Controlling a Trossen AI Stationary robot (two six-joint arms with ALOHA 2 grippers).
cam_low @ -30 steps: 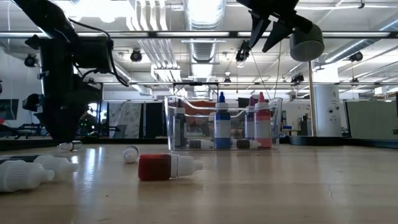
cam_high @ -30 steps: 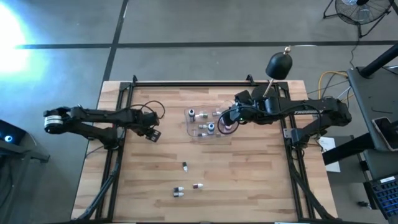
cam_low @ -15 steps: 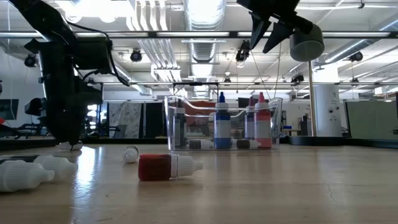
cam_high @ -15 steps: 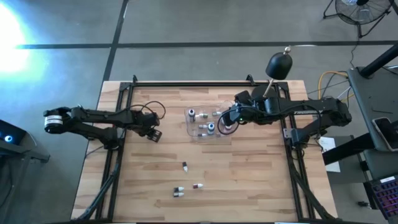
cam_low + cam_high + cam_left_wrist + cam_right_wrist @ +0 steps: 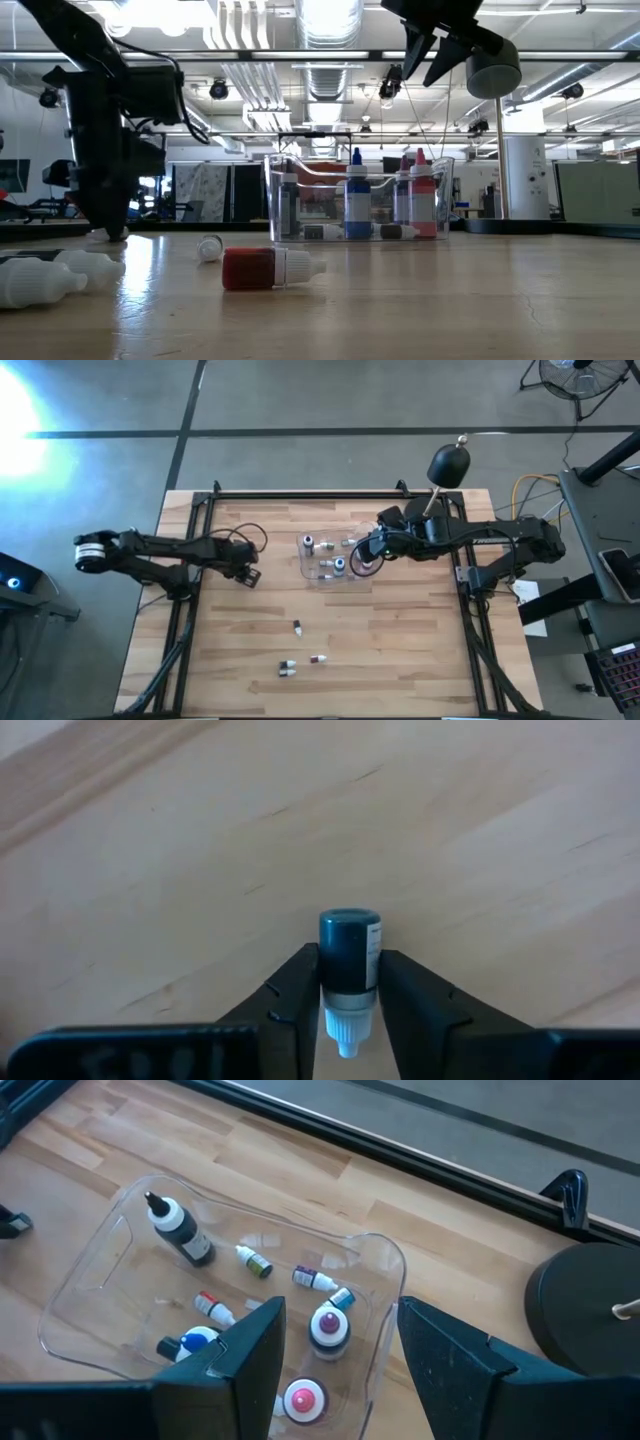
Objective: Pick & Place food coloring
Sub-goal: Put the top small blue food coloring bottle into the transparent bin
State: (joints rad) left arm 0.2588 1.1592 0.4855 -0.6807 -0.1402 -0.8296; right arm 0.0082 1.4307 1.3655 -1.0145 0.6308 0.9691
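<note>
My left gripper [image 5: 247,575] [image 5: 349,1010] stands low over the left part of the table, shut on a small dark food coloring bottle [image 5: 349,945] with a white tip. In the low view it reaches down to the wood [image 5: 115,232]. My right gripper [image 5: 362,550] [image 5: 335,1345] [image 5: 430,55] hovers open above the clear tub [image 5: 312,574] [image 5: 390,1260] [image 5: 275,195], touching nothing. Several bottles stand or lie inside the tub. Loose bottles lie on their sides nearer the table's near edge [image 5: 297,627] [image 5: 287,669] [image 5: 318,658]; one is red [image 5: 270,268]. My left gripper pinches the dark bottle between its two fingers [image 5: 300,990], one on each side of the body next to the white neck [image 5: 349,988]. The fingers point down from above and grip across the bottle. Its dark flat end faces sideways; whether the bottle touches the wood, I cannot tell.
A black dome lamp [image 5: 449,464] [image 5: 590,1310] stands at the table's far right, close behind my right arm. A black frame [image 5: 300,494] runs along the far edge, with rails down both sides. Bare wood lies between the tub and the loose bottles.
</note>
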